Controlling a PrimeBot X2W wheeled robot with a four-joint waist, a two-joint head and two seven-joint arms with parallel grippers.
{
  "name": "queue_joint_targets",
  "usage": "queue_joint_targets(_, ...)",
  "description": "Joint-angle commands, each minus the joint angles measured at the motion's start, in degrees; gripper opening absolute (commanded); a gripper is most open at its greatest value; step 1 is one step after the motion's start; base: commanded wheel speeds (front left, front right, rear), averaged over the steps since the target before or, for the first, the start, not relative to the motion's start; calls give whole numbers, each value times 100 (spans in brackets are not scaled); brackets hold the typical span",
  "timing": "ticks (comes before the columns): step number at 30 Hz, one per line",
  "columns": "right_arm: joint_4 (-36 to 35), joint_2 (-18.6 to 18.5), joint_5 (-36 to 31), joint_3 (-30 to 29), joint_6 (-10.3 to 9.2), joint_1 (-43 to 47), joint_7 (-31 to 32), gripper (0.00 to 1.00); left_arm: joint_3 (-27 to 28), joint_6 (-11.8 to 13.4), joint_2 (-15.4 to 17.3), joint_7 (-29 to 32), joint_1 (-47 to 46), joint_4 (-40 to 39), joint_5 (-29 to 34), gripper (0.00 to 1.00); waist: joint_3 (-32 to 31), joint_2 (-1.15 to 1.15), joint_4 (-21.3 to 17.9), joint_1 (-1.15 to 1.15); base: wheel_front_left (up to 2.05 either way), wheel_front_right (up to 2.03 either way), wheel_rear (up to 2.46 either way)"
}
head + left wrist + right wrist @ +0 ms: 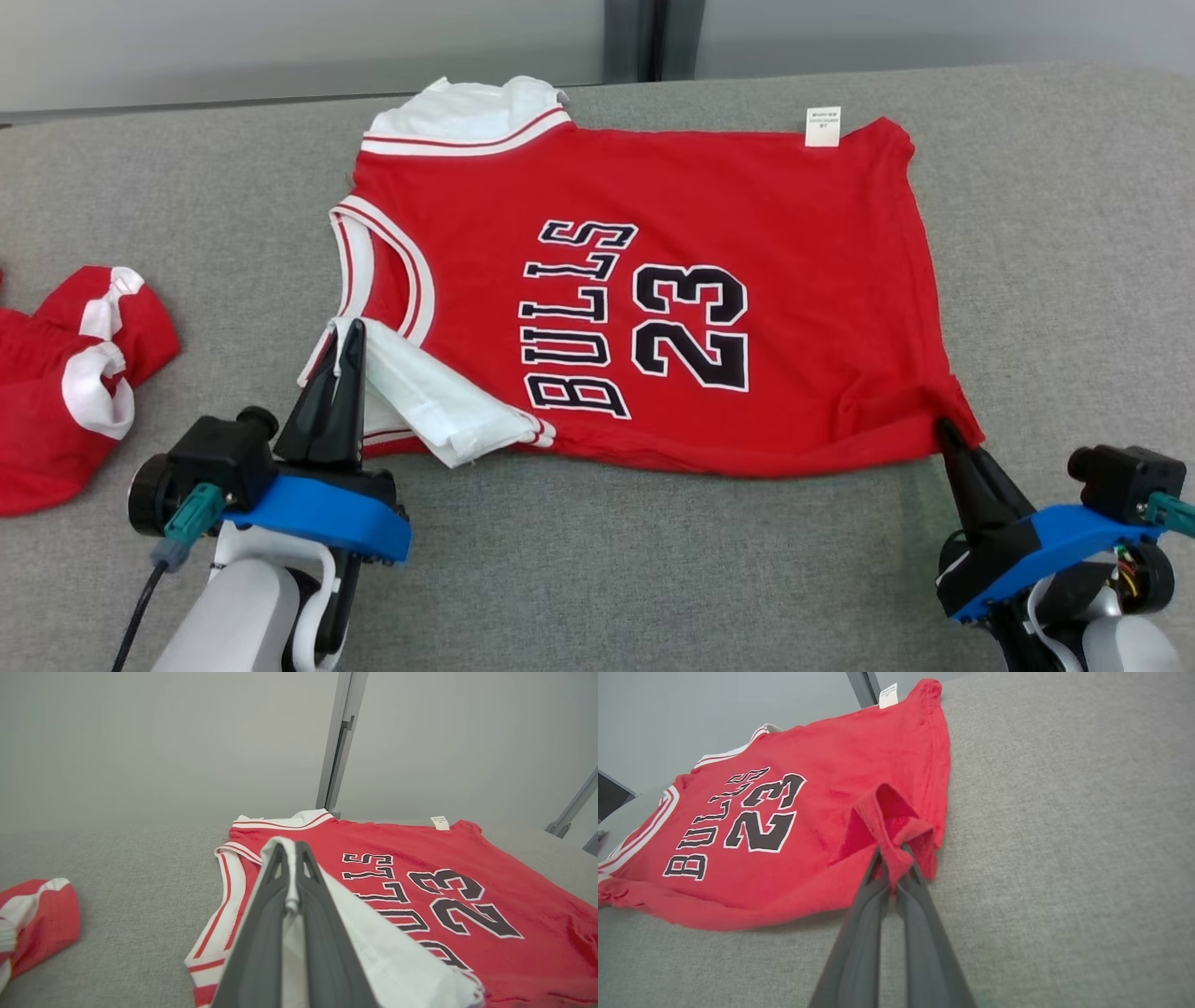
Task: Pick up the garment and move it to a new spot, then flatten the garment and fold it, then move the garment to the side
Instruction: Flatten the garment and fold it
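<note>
Left tool (pixel 347 341): pressed together on a white fold of the jersey (pixel 747 187), at the near shoulder strap. Right tool (pixel 945 431): likewise clamped, pinching the near hem corner of the same jersey. Jersey spread mostly flat on the grey counter (pixel 1074 233), neck toward the robot's left, hem toward its right, far edge close to the counter's back edge.

From the head view: both tools at once, one at each near corner, with the whole outline of the jersey between them. From the left wrist view: white cloth caught in the slit between the two dark fingers (pixel 261 933), and an upright metal post (pixel 338 742) against a pale wall behind. From the right wrist view: red hem corner puckered into a raised peak right at the fingertips.

Count: two tools, two garments, one tag (pixel 822 126). Second garment (pixel 65 392), red with white trim, crumpled at the left of the counter, well apart from the jersey.

Writing: "BULLS" (pixel 569 317) and "23" (pixel 691 327), black with a white outline, turned sideways in the head view. Tag white, at the far hem corner, print too small to read.
</note>
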Motion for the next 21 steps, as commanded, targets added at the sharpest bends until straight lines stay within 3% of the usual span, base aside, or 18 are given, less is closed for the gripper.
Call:
queue_joint_targets(1, -32, -11, 43, 17, 3, -136, 14, 0, -3, -51, 14, -18, -181, 84, 29, 0, 35, 0, -7, -1, 0, 0, 0)
queue_joint_targets(16, 178, -105, 30, -33, 3, -955, 113, 0, -118, -486, -142, -204, -1609, 1600, 107, 0, 388, 0, 4, -1, 0, 0, 0)
queue_joint_targets(17, 202, -104, 10, -43, 3, -994, 89, 6, -131, -498, -166, -214, -1673, 1698, 111, 0, 397, 0, 4, -1, 0, 0, 0)
queue_joint_targets(18, 215, -100, 6, -46, 3, -1028, 54, 82, -133, -503, -190, -237, -1734, 1786, 118, 26, 403, 0, 6, -1, 0, 0, 0)
queue_joint_targets(19, 236, -96, 1, -37, 3, -1038, 33, 100, -133, -504, -204, -264, -1783, 1864, 138, 96, 405, 0, 7, -1, 0, 0, 0)
queue_joint_targets(21, 243, -112, -43, -51, 3, -1044, -68, 100, -120, -488, -237, -305, -1847, 1995, 151, 100, 397, 0, 13, -1, 0, 0, 0)
